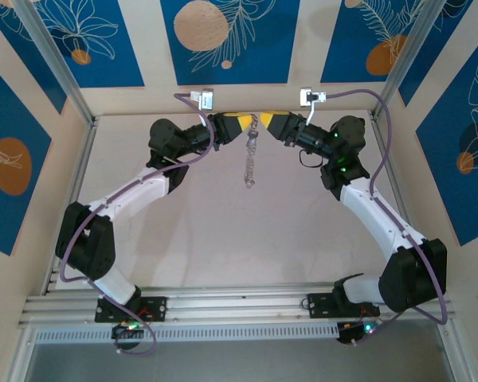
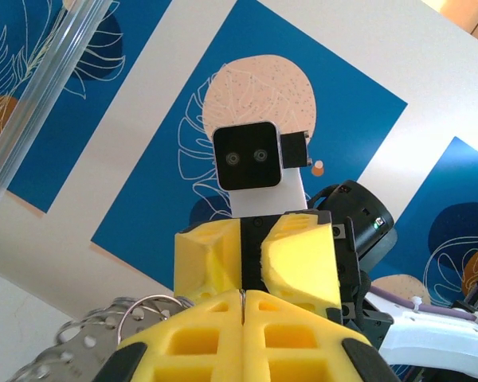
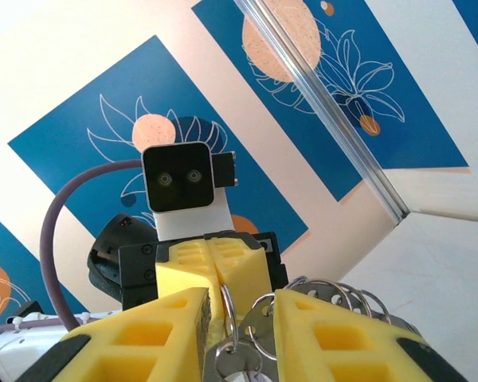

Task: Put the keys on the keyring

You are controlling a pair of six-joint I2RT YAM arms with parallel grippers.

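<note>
Where the two arms meet over the far side of the counter, the keyring hangs down in a string from between their yellow tips. Of the two, the left pincer is pressed fully shut and grips the ring at its tip. Facing it, the right pincer stands partly open, with several silver loops and a pale key in its gap, none clearly pinched

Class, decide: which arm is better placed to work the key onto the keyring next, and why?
Right, probably. The right gripper has its jaws apart around the key, ready to close and guide it. The left gripper is shut, apparently holding the keyring up, so it should anchor.
</note>
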